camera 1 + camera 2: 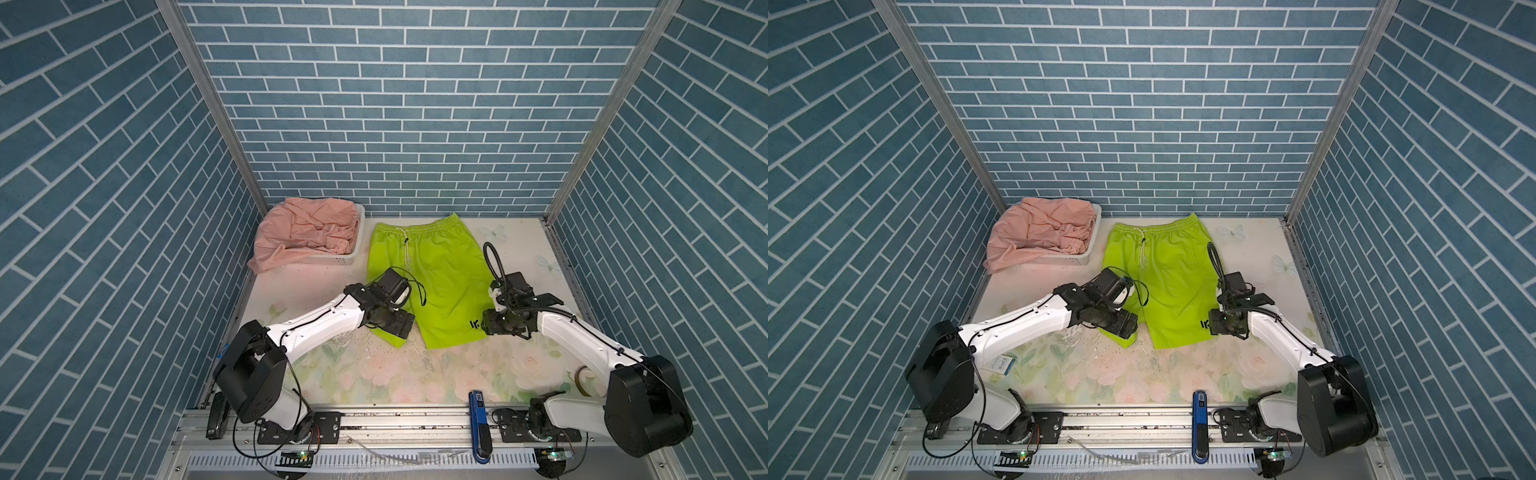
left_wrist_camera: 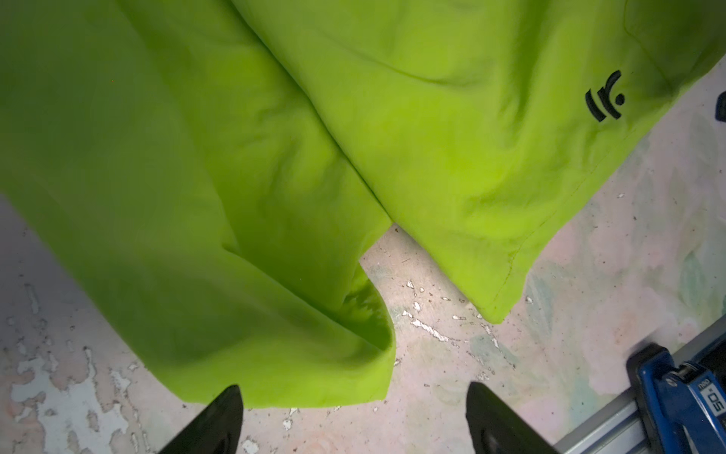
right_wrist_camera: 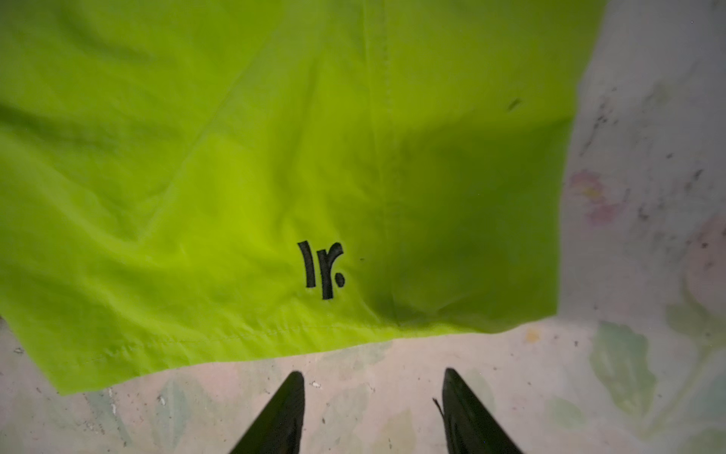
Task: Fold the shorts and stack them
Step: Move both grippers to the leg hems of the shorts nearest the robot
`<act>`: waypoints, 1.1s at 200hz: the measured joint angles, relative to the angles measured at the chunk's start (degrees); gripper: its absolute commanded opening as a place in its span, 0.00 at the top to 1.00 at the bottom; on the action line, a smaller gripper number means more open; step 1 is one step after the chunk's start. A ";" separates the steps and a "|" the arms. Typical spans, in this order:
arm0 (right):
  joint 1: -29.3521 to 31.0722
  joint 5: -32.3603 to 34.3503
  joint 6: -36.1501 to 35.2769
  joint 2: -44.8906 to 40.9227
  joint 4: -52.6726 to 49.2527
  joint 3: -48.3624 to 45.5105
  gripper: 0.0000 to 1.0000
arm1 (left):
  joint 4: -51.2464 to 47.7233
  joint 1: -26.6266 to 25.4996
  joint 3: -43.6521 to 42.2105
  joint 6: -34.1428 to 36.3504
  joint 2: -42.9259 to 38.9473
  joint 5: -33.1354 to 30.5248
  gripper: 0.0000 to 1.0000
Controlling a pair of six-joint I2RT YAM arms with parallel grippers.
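The lime-green shorts [image 1: 436,282] [image 1: 1167,286] lie spread flat on the table in both top views, waistband toward the back wall and legs toward the front. The salmon-pink shorts [image 1: 303,232] [image 1: 1038,230] sit crumpled in the white basket, spilling over its front left edge. My left gripper [image 1: 401,332] [image 2: 353,387] hovers open at the left leg's hem [image 2: 283,389], with the hem's edge showing between its fingertips. At the right leg's hem, close to the black logo [image 3: 322,269], my right gripper [image 1: 490,328] [image 3: 373,371] is half open and closing, clear of the green fabric [image 3: 235,177].
The white perforated basket [image 1: 353,255] stands at the back left corner. A blue stapler [image 1: 478,415] sits on the front rail. A tape roll [image 1: 582,378] lies by the right arm's base. Tiled walls close in the table on three sides.
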 measured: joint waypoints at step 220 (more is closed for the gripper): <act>1.95 8.94 4.17 15.13 -5.77 10.21 1.00 | 6.32 -2.95 -6.12 -2.56 -0.11 -1.86 0.12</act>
